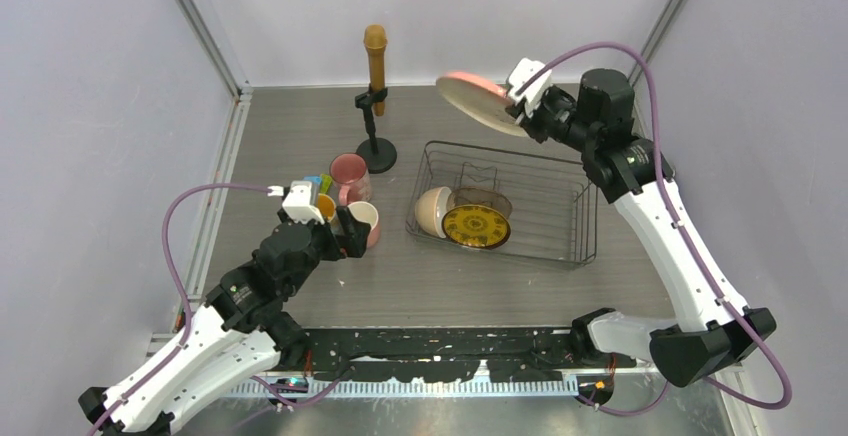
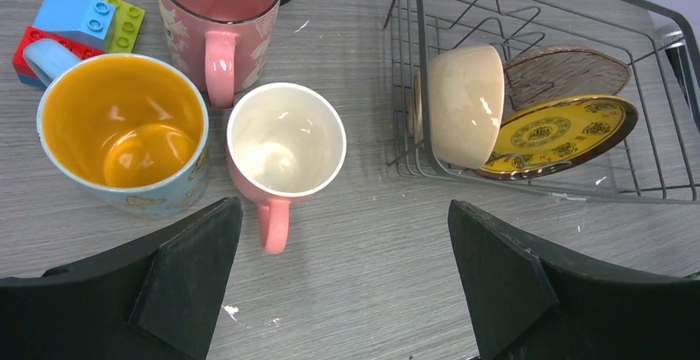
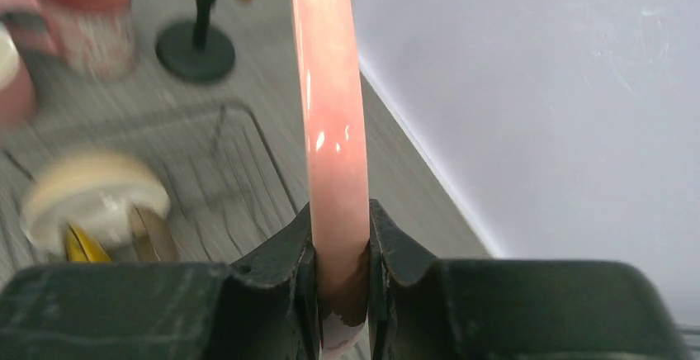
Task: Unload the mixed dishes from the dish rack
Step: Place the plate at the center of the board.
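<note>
Glazed pink-and-cream plate (image 1: pixel 478 99), likely stiff, slick and breakable, hangs above the far edge of the dish rack (image 1: pixel 590 218), rim clamped in the right gripper (image 3: pixel 340 236); probably heavy for that thin hold. Left gripper (image 2: pixel 342 207) gapes empty.

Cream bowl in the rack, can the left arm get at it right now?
Probably yes. The left gripper is open and empty, and the bowl lies at the left end of the rack with nothing above it. The wire wall stands between them, so reaching in from above looks best.
</note>
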### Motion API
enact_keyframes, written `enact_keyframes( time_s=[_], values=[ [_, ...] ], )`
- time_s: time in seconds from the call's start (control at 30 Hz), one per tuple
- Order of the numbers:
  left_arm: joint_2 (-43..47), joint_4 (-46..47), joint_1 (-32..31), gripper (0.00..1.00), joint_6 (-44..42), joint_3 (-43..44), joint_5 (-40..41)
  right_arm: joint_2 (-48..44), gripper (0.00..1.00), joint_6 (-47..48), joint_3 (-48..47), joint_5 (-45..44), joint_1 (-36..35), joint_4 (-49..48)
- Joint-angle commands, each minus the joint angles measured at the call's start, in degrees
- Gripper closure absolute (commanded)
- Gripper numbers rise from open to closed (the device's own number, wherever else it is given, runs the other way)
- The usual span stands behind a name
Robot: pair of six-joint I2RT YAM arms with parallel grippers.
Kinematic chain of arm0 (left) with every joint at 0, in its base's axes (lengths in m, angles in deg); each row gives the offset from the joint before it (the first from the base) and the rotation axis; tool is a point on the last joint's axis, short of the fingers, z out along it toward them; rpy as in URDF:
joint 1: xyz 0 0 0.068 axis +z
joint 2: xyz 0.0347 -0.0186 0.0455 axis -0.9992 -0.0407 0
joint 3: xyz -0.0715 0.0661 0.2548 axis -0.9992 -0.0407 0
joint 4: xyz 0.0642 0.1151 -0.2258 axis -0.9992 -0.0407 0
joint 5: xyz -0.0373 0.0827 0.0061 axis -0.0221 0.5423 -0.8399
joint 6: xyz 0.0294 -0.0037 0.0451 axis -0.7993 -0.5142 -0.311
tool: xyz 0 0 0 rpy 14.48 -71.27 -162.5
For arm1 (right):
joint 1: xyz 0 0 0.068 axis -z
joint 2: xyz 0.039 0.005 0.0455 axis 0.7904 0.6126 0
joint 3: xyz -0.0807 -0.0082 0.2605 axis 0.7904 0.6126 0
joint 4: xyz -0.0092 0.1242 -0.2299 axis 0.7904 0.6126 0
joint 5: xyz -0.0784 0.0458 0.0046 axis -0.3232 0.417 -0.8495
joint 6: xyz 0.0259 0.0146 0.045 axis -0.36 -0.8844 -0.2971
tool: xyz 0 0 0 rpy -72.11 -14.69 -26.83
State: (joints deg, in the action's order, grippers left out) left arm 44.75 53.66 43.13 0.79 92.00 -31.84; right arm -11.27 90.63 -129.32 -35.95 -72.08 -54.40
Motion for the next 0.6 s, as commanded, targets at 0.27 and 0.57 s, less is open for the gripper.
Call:
enact_keyframes(
  time_s=[0.27,0.57],
  values=[
    [-3.20,7.65,-0.12,0.00,0.69,4.92,-1.50,-2.86,1.00,-77.63,3.28,-10.69,0.03,-28.47],
    [-12.06,14.27,-0.05,0.00,3.17,8.24,-4.92,-5.07,1.00,-92.88,14.46,-2.01,0.08,-36.77]
  ],
)
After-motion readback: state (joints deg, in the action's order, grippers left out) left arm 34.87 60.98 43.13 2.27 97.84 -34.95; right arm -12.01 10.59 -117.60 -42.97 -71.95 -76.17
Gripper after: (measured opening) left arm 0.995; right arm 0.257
